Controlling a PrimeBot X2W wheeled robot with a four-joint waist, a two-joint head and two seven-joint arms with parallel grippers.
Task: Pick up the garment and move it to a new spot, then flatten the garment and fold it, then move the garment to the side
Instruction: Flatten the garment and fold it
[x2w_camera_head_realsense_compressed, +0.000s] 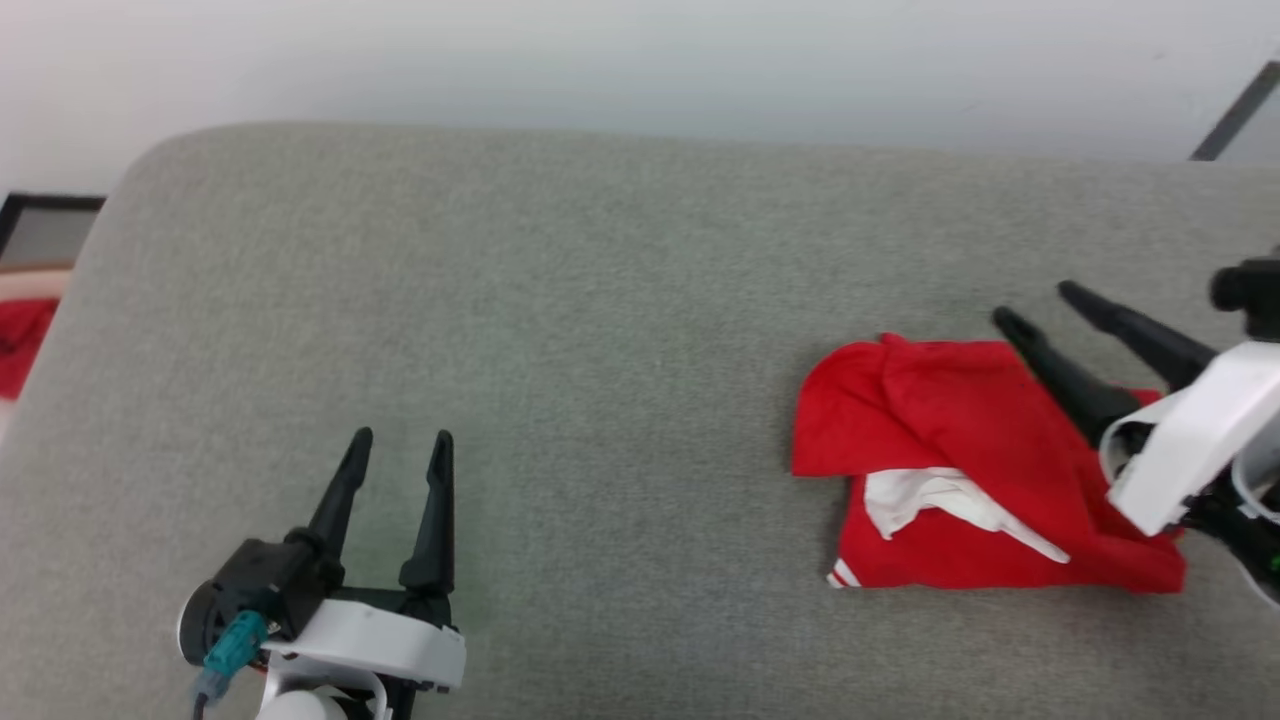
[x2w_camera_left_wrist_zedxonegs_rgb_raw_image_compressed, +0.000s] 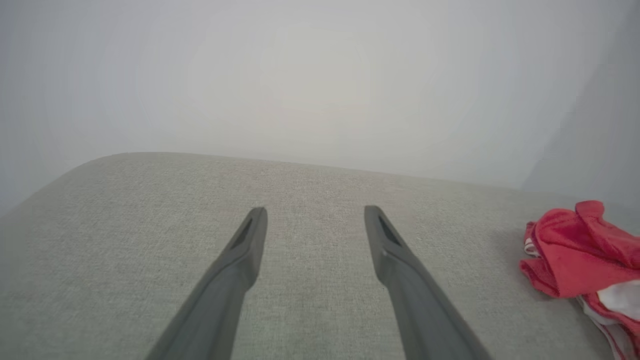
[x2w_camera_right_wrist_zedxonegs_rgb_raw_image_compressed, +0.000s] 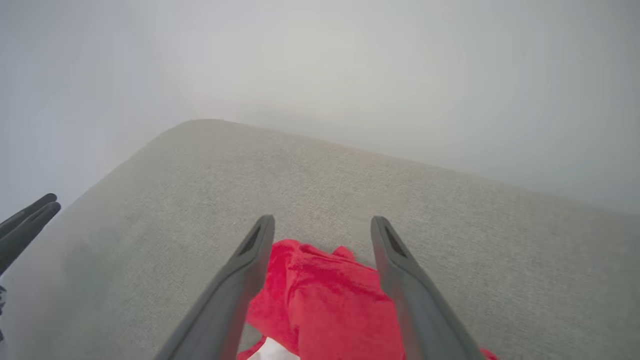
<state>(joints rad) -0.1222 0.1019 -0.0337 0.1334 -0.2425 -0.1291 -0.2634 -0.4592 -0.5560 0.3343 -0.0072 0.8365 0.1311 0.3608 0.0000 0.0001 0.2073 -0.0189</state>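
one garment, one cushion, left end effector wide, right end effector wide over garment

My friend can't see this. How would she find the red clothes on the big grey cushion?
Look at the grey cushion and go to its right side, by the right gripper. The garment lies there in a loosely folded bundle. It is bright red with a white patch and a striped corner, unlike the plain red cloth past the cushion's left edge.
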